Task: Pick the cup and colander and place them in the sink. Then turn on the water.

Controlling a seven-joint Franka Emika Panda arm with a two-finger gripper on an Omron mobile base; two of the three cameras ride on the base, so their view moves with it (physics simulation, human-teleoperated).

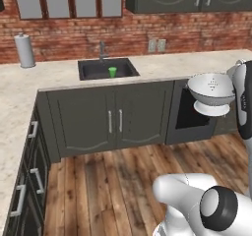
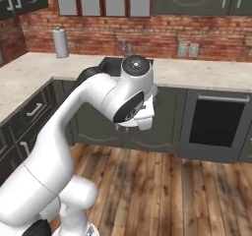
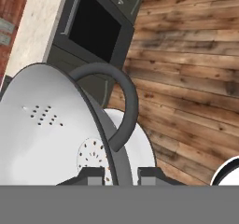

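While the cup sat upright in the sink, you had the colander up in the air, well off to the right in front of the dark oven door. Your gripper was clamped on its rim, one finger each side.

From my left base camera I look forward across the floor at the sink counter; my right base camera shares that brick-backed counter behind the arm. My hand camera sits close against the colander.
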